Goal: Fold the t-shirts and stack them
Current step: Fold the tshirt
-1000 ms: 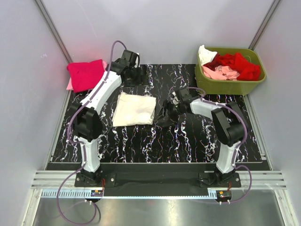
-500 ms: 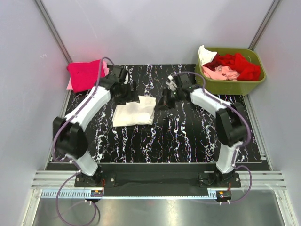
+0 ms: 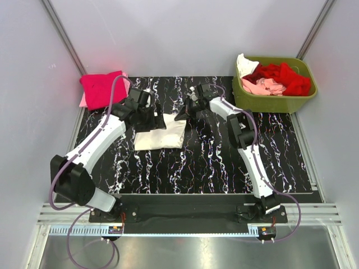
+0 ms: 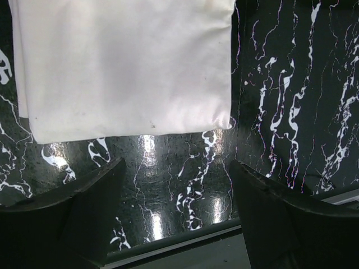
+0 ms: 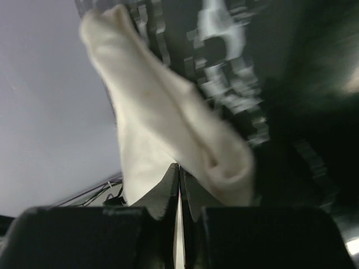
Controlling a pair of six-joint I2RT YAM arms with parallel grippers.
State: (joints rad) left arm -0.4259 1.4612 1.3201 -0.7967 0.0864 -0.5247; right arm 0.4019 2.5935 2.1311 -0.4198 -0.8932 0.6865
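Top external: sitting high behind the arms, looking down over the whole marbled table (image 3: 196, 162); left arm's base (image 3: 106, 210) showing at 7 o'clock, olive-green bin (image 3: 269, 102) at 2.

Left wrist: hanging close, facing nearly straight down; left gripper (image 4: 176, 168) framing 6 o'clock, folded cream-white t-shirt (image 4: 123, 61) filling 12.

Right wrist: sitting nearest, blurring, looking along the right gripper (image 5: 179, 171), fingers pressed together at that t-shirt.

All three views sharing the t-shirt and the table around it.

Olive bin (image 3: 270, 104), perhaps plastic; marbled table (image 3: 213, 162).
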